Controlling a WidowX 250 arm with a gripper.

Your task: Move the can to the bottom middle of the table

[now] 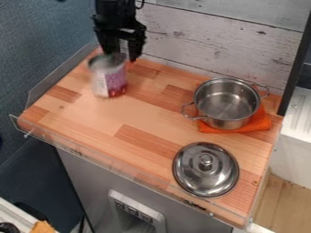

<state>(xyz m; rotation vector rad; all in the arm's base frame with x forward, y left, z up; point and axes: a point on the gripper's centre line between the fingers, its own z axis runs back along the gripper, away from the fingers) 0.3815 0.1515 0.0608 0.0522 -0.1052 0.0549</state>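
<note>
There is one can [109, 81] and one pot [226, 123], and the pot has two handles [183, 109]. I count one round lid [193, 182] with one knob [206, 159] on it. There is one orange cloth [260, 124]. There is one wooden table [91, 118], and one black robot arm [114, 10] with one gripper [122, 55]

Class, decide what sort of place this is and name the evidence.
Probably a toy or mock kitchen used for robot trials: a steel pot on an orange cloth, its likely lid on the wooden counter, and a black robot hand above a can.
</note>
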